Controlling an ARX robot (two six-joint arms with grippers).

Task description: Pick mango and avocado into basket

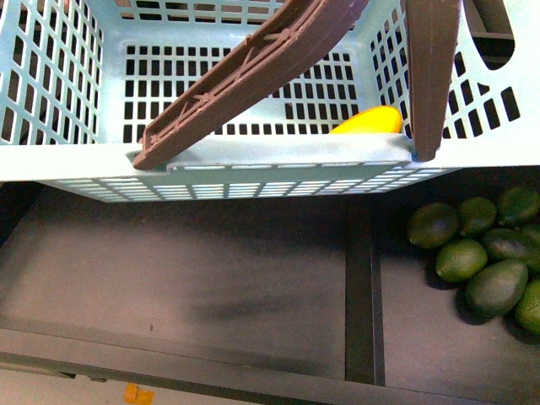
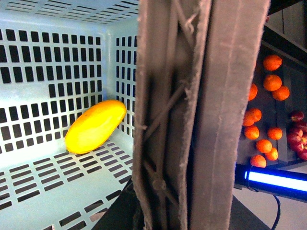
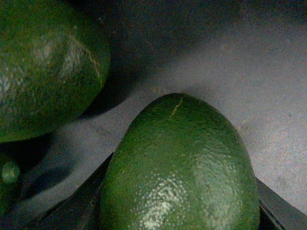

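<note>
Front cam looks down over basket [image 1: 253, 153] rim. Left wrist cam peers inside it — both see the mango [image 2: 95, 125]. Right wrist cam: close-up avocado [image 3: 177, 158] just ahead of right pincer [image 3: 178, 211].

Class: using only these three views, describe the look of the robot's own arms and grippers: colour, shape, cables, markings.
Very little shows. The right gripper's fingers appear as two flat, straight-edged, near-black pieces. A dark shape in the left wrist view may be the left gripper, but this is unclear. A glowing blue bar with a black cable, likely part of the other arm, shows in the left wrist view; no markings show in any view.
</note>
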